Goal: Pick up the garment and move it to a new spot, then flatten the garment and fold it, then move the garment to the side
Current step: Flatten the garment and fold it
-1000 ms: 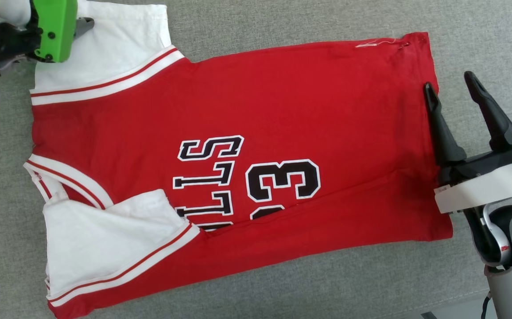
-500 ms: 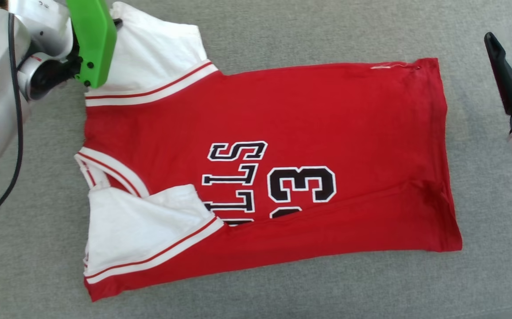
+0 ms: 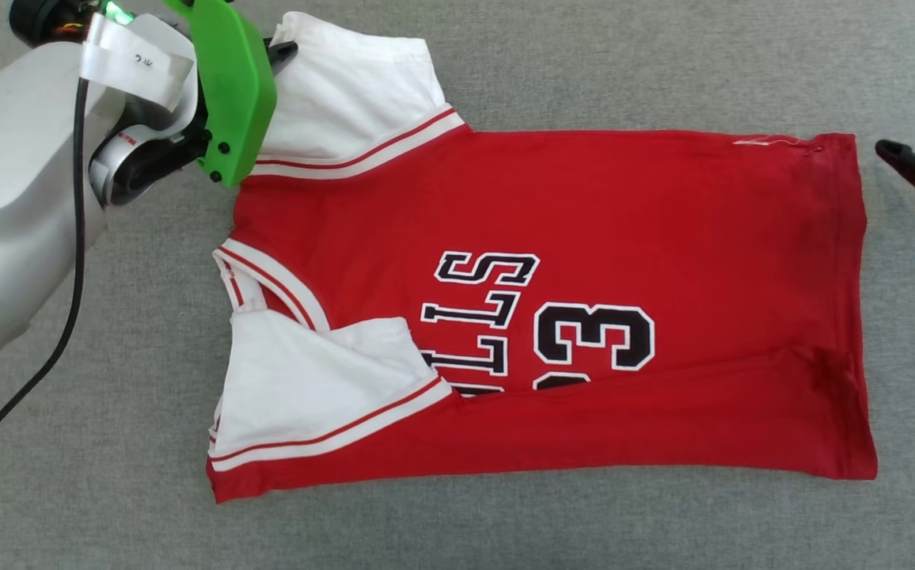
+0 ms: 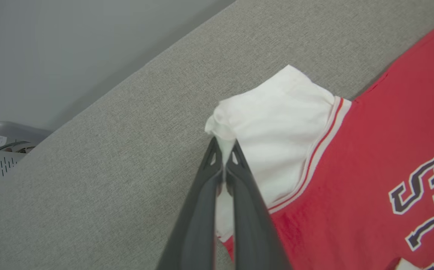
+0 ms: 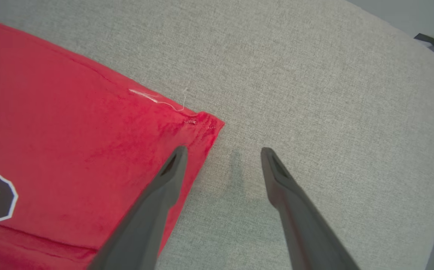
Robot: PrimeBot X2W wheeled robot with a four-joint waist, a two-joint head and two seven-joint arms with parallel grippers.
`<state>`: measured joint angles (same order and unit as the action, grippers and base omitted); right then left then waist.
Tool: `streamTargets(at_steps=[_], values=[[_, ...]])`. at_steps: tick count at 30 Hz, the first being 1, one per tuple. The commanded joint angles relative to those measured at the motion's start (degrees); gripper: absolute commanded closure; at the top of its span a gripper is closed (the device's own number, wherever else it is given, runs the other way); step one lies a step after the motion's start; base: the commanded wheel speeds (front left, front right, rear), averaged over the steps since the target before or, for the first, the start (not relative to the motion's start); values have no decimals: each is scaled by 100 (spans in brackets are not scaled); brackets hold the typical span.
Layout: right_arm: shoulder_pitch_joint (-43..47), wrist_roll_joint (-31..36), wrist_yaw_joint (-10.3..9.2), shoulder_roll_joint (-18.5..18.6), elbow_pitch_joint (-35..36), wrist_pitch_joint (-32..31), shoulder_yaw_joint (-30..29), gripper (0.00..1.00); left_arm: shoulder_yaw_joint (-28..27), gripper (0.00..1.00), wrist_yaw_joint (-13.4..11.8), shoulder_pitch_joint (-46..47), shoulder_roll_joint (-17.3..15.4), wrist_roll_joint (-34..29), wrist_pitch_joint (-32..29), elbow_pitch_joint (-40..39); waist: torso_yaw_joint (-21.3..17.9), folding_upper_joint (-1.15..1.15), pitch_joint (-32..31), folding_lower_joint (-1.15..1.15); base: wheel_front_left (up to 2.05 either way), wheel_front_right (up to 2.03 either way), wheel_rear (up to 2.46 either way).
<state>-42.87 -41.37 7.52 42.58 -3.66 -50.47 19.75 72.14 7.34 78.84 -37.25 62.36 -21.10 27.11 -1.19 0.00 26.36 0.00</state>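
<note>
**Fold stage: one side in, other side in hand**

The garment lies front up mid-frame on the grey cushion, collar twd 9 o'clock, hem twd 3. The near sleeve at 7–8 o'clock is turned in over the chest and hides part of the lettering. The 6 o'clock long edge looks folded in w/ it. The far sleeve at 11 o'clock sticks out past the body.

My left gripper is pinched tight on that sleeve's outer edge, w/ cloth bunched at the tips. My read: gripped there so I can swing it twd 5 o'clock to match the other side.

My right gripper is at 2–3 o'clock, fingers spread wide and nothing in them. One finger is over the hem corner, the other over bare cushion. Not touching yet. Prob coming in to grip the hem corner.
</note>
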Motion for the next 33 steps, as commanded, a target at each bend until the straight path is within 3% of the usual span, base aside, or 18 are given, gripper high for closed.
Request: streamTargets(at_steps=[1, 12, 18, 19, 20, 21, 33], values=[[-134, 28, -3, -24, -129, -69, 87, 0, 18, 100, 14, 47, 61, -75, 63, -36, 95, 0, 108, 0, 0, 0, 0], [-366, 261, -3, -443, -1281, 205, 779, 0, 60, 100, 14, 299, 74, -208, 219, -209, 269, 0, 464, 0, 0, 0, 0], [-259, 217, -3, -456, -1763, 337, 1358, 0, 79, 100, 14, 308, 73, -191, 290, -178, 288, 0, 528, 0, 0, 0, 0], [-255, 161, -3, -440, -1794, 362, 1423, 26, 82, 100, 14, 296, 66, -181, 302, -166, 278, 0, 517, 0, 0, 0, 0], [-270, 123, -3, -418, -1803, 402, 1468, 71, 84, 100, 14, 284, 58, -172, 311, -156, 269, 0, 502, 0, 0, 0, 0], [-297, 79, -3, -390, -1815, 485, 1494, 100, 87, 100, 14, 267, 44, -162, 323, -143, 257, 0, 478, 0, 0, 0, 0], [-273, -257, -3, -107, -1458, 2084, 1471, 100, 108, 100, 14, -244, -137, -39, 818, -188, 228, 0, -337, 0, 0, 0, 0]])
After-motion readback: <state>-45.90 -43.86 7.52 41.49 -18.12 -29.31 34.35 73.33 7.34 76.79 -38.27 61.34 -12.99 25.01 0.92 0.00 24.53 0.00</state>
